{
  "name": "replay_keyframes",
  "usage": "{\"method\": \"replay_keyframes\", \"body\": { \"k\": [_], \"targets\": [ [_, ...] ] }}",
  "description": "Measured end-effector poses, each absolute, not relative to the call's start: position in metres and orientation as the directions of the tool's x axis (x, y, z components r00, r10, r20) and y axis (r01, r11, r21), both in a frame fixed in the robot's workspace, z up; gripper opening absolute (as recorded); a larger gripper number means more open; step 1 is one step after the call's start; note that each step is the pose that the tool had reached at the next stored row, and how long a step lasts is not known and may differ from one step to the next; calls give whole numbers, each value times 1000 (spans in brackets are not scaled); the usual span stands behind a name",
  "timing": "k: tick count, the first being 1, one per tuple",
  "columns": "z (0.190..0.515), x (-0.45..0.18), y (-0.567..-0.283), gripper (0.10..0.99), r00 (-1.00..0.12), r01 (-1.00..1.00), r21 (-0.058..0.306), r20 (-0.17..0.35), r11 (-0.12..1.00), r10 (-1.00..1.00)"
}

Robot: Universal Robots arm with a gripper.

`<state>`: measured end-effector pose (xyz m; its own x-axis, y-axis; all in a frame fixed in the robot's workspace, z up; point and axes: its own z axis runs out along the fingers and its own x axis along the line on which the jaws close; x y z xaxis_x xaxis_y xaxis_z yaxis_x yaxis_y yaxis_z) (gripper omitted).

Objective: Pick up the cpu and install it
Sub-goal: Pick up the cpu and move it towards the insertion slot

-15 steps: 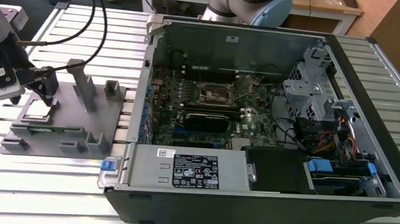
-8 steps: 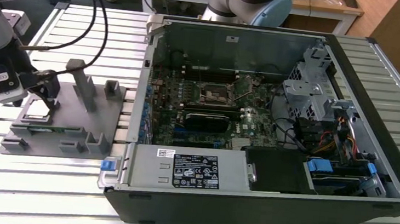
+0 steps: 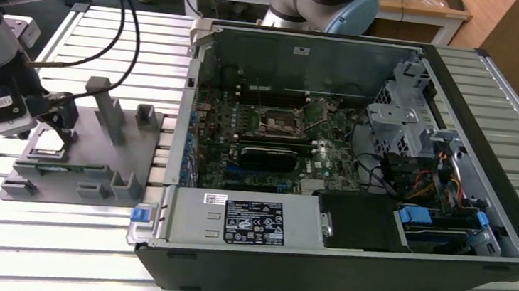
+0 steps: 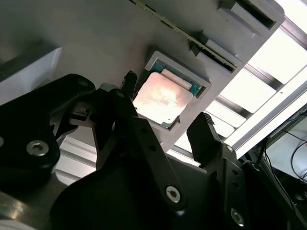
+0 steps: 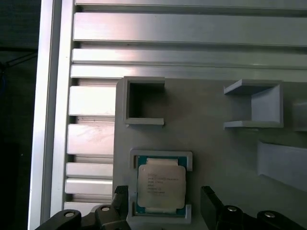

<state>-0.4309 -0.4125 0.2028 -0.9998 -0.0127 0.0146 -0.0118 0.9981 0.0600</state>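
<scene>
Our gripper (image 5: 164, 192) hung spread over the cpu (image 5: 160, 184), one finger to each side, neither yet touching it as far as we could tell. The cpu lay flat in its pocket on the grey fixture (image 3: 95, 172), beside the open computer case (image 3: 348, 218). We judged a centred, level descent and a gentle squeeze on the edges best

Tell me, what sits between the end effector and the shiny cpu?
Nothing. In both wrist views the open end effector straddles the cpu in its grey holder pocket, only bare gaps between.
</scene>
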Motion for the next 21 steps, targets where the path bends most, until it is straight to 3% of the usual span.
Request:
{"method": "replay_keyframes", "body": {
  "k": [21],
  "targets": [
    [187,-433,-409,690,-1000,-12,60,15,998,-13]
  ]
}}
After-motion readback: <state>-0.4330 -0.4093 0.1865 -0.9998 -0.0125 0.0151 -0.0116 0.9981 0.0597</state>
